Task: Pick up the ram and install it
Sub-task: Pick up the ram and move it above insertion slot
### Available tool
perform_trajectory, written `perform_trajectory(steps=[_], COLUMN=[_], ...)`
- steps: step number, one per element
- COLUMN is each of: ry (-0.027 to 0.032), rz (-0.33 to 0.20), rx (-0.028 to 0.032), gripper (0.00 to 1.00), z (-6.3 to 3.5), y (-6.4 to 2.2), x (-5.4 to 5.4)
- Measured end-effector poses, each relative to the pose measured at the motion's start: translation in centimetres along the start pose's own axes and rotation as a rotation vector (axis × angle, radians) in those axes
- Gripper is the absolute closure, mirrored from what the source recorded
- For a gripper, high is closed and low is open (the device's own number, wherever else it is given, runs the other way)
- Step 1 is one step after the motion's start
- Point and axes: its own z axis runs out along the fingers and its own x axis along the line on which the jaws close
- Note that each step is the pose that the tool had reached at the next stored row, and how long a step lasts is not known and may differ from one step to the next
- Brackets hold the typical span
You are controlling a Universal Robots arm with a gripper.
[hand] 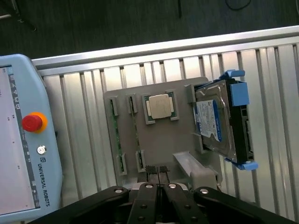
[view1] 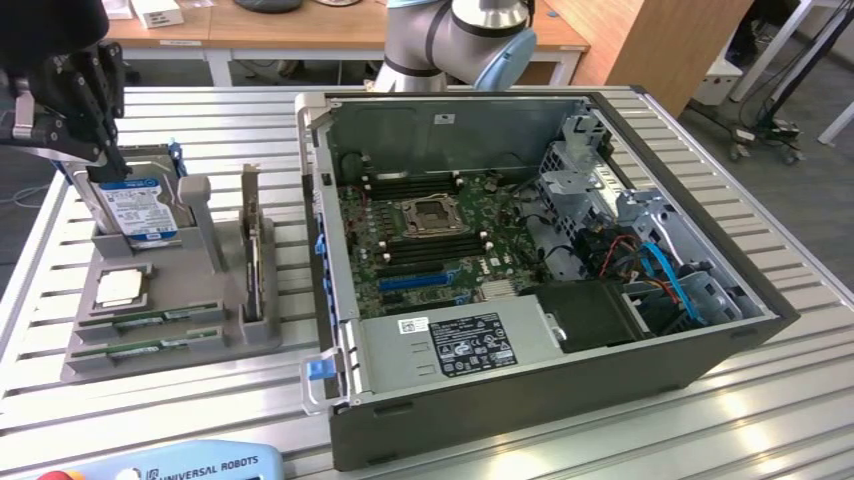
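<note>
Two ram sticks (view1: 147, 320) stand on edge in the slots of a grey holder (view1: 200, 330) at the exterior view's left, their thin green boards edge-up. My gripper (view1: 99, 152) hangs above the holder, between the hard drive (view1: 136, 210) and the ram. In the wrist view the gripper (hand: 158, 170) is shut with nothing between its fingertips. It sits above the holder's (hand: 154, 140) edge, close to the end of the nearer ram stick (hand: 139, 159). The open computer case (view1: 534, 390) lies to the right, with its motherboard (view1: 427, 240) exposed.
The holder also carries a CPU (hand: 160, 106), the silver hard drive (hand: 212, 121) in a blue frame, and a dark expansion card (view1: 251, 250) standing on edge. A teach pendant (hand: 23, 140) with a red stop button lies near the table's edge. The table (view1: 747, 420) is slatted aluminium.
</note>
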Motion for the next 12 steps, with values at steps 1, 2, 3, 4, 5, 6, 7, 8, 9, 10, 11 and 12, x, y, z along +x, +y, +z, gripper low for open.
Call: perform_trajectory(steps=[1,2,3,4,5,6,7,8,9,10,11,12], ry=[0.0003,0.0007,0.0011,0.0014,0.0019,0.0021,0.0023,0.0024,0.0024,0.0023,0.0023,0.0023], rz=[-0.007,-0.015,-0.025,-0.034,-0.043,-0.048,-0.050,-0.051,-0.051,-0.051,-0.051,-0.051], rx=[-0.0001,-0.0004,-0.0006,-0.0008,-0.0009,-0.0011,-0.0012,-0.0013,-0.0012,-0.0012,-0.0012,-0.0012], gripper=[0.90,0.90,0.90,0.90,0.90,0.90,0.90,0.90,0.90,0.90,0.90,0.90], z=[0.01,0.01,0.02,0.04,0.04,0.04,0.04,0.04,0.04,0.04,0.04,0.04], y=[0.00,0.00,0.00,0.00,0.00,0.00,0.00,0.00,0.00,0.00,0.00,0.00], x=[0.00,0.00,0.00,0.00,0.00,0.00,0.00,0.00,0.00,0.00,0.00,0.00])
